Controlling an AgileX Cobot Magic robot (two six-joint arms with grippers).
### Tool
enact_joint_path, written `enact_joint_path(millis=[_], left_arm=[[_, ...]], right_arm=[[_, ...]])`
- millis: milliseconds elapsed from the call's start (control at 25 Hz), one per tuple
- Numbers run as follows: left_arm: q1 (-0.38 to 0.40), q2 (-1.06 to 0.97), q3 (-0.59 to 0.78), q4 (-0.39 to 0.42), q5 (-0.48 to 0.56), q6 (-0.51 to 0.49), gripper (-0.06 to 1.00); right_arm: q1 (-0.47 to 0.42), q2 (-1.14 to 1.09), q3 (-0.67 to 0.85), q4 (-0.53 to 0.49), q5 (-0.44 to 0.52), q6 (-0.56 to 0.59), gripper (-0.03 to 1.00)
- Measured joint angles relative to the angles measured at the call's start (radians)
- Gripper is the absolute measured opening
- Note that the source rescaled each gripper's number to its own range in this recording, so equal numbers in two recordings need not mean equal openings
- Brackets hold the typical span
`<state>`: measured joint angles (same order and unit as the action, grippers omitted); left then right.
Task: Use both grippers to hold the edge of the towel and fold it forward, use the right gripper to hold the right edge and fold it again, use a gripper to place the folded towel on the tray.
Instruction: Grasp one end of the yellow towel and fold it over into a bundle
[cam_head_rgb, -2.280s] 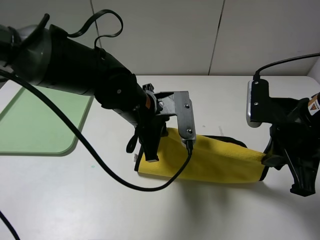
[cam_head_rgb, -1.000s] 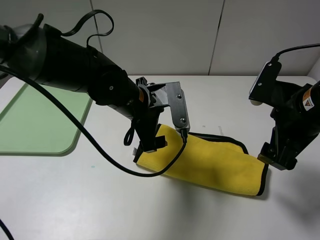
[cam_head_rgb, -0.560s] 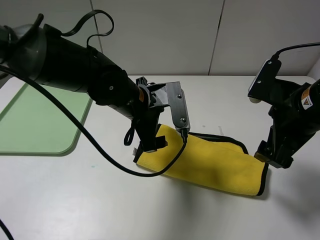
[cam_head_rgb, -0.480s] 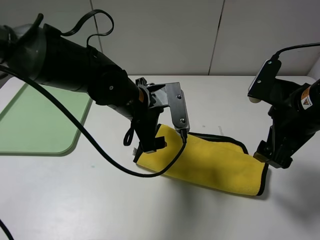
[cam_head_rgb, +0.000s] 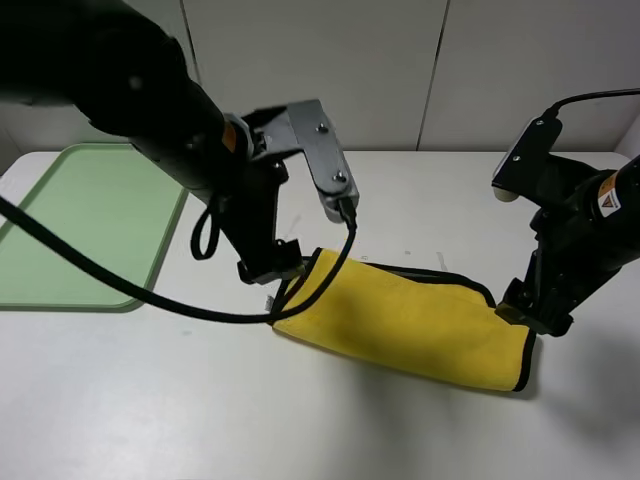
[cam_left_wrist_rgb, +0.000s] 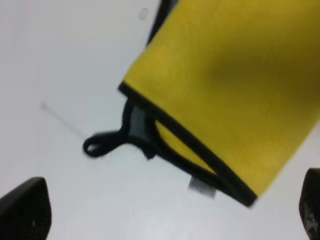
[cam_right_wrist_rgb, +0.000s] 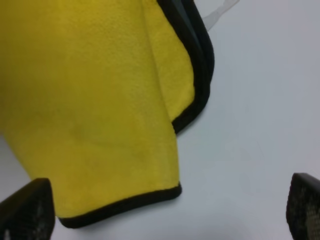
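The yellow towel (cam_head_rgb: 410, 320) lies folded in half on the white table, its black piping edge (cam_head_rgb: 524, 360) running down its right end. My left gripper (cam_head_rgb: 272, 270) hangs open just above the towel's left corner, holding nothing. In the left wrist view the towel (cam_left_wrist_rgb: 225, 75) shows its two layers, a black corner loop (cam_left_wrist_rgb: 100, 145) and a white label (cam_left_wrist_rgb: 202, 186); the open gripper (cam_left_wrist_rgb: 167, 212) is empty. My right gripper (cam_head_rgb: 528, 312) stands open over the towel's right end. The right wrist view shows the towel (cam_right_wrist_rgb: 90, 100), its edge (cam_right_wrist_rgb: 197, 75) and the empty gripper (cam_right_wrist_rgb: 165, 210). The pale green tray (cam_head_rgb: 90, 230) sits far left.
A black cable (cam_head_rgb: 120, 285) from the left arm loops down over the table in front of the tray. A white wall (cam_head_rgb: 400, 70) stands behind the table's far edge. Bare white tabletop (cam_head_rgb: 300, 420) lies in front of the towel.
Both grippers have let go of the towel's edge and it now lies folded flat. The left arm has risen and swung to the left. The right gripper has barely shifted.
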<state>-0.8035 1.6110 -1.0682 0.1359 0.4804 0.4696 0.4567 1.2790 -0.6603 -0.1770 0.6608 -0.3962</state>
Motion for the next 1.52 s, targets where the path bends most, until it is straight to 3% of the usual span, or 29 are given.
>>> enact_joint_path(millis=[480, 920, 1520], left_arm=[[0.0, -0.363, 0.033, 0.001, 0.253, -0.302, 1.0], [0.0, -0.833, 0.348, 0.001, 0.306, -0.591, 1.0], [0.0, -1.393, 0.397, 0.001, 0.627, -0.644, 1.0]], right_arm=[[0.0, 0.0, 0.0, 0.09, 0.001, 0.119, 1.0], [0.0, 0.0, 0.0, 0.154, -0.004, 0.131, 1.0], [0.0, 0.0, 0.0, 0.177, -0.027, 0.132, 1.0]])
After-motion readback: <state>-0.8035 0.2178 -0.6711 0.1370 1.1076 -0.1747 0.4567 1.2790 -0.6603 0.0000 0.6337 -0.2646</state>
